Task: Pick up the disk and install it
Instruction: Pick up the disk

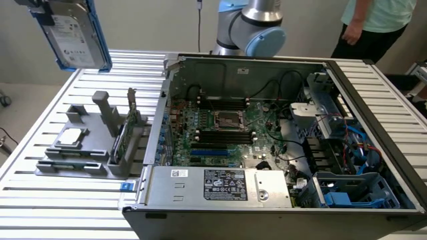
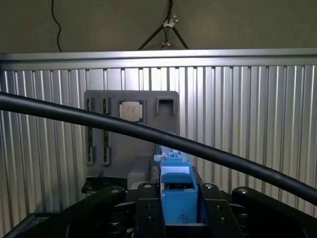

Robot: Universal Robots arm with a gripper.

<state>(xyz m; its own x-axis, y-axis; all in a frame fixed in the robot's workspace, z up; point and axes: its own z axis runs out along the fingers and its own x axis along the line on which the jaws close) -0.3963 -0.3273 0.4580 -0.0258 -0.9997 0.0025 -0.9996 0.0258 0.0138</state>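
Note:
The disk, a silver-grey hard drive with a white label and blue rails, hangs high in the air above the far left of the slatted table. My gripper grips its upper end at the exterior view's top left. In the wrist view my gripper is shut on the disk's blue rail, its dark fingers on either side. Below the disk lies the grey parts holder.
The grey holder keeps a small square silver chip and an upright green card. The open computer case has a blue drive bay at its front right. A person stands behind. A black cable crosses the wrist view.

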